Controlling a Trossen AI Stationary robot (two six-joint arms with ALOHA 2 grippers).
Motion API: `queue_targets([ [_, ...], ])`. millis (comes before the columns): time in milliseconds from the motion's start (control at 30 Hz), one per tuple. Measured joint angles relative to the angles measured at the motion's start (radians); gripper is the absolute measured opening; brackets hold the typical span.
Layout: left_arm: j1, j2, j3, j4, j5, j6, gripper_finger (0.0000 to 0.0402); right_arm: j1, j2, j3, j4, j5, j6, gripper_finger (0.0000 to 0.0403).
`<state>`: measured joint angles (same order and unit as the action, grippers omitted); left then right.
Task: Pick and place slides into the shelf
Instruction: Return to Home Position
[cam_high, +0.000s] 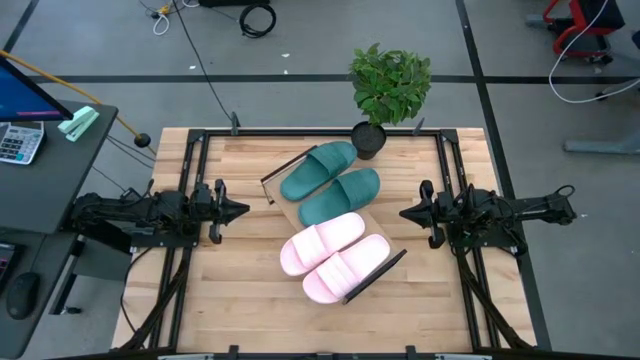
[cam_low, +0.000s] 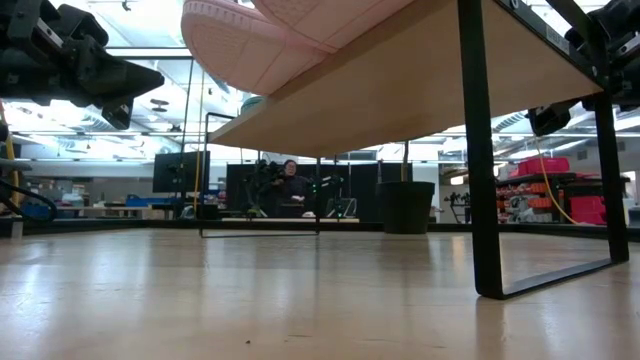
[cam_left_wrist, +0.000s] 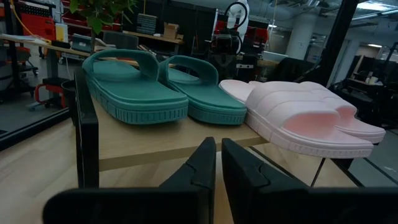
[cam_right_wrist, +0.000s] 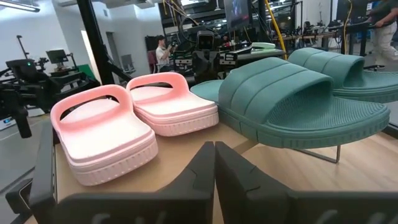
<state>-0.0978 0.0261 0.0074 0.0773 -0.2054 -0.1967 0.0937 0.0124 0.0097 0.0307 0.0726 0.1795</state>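
The shelf (cam_high: 288, 212), a light-wood board with black end bars, stands slantwise in the middle of the table. Two teal slides (cam_high: 318, 168) (cam_high: 340, 195) lie soles down on its far half and two pink slides (cam_high: 322, 242) (cam_high: 345, 268) on its near half, side by side. My left gripper (cam_high: 240, 210) is shut and empty, hovering left of the shelf. My right gripper (cam_high: 405, 212) is shut and empty, hovering right of it. In the left wrist view (cam_left_wrist: 219, 163) the teal slides (cam_left_wrist: 134, 87) and pink slides (cam_left_wrist: 311, 118) lie ahead of the fingers. The right wrist view (cam_right_wrist: 214, 167) shows the same.
A potted plant (cam_high: 368, 138) stands at the table's far edge, just beyond the far teal slide. In the low view the shelf's black leg (cam_low: 480, 150) stands on the tabletop and a pink slide (cam_low: 240, 50) overhangs the board's edge. A desk with a calculator (cam_high: 20, 140) is off the table's left.
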Motion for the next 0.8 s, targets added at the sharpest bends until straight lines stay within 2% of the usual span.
queue_targets([
  [233,0.000,0.000,0.000,0.000,0.000,0.000,0.0041,0.000,0.000,0.000,0.000,0.000,0.001,0.0018],
  [600,0.000,0.000,0.000,0.000,0.000,0.000,0.0026,0.000,0.000,0.000,0.000,0.000,0.001,0.0016],
  [800,0.000,0.000,0.000,0.000,0.000,0.000,0.0031,0.000,0.000,0.000,0.000,0.000,0.001,0.0017],
])
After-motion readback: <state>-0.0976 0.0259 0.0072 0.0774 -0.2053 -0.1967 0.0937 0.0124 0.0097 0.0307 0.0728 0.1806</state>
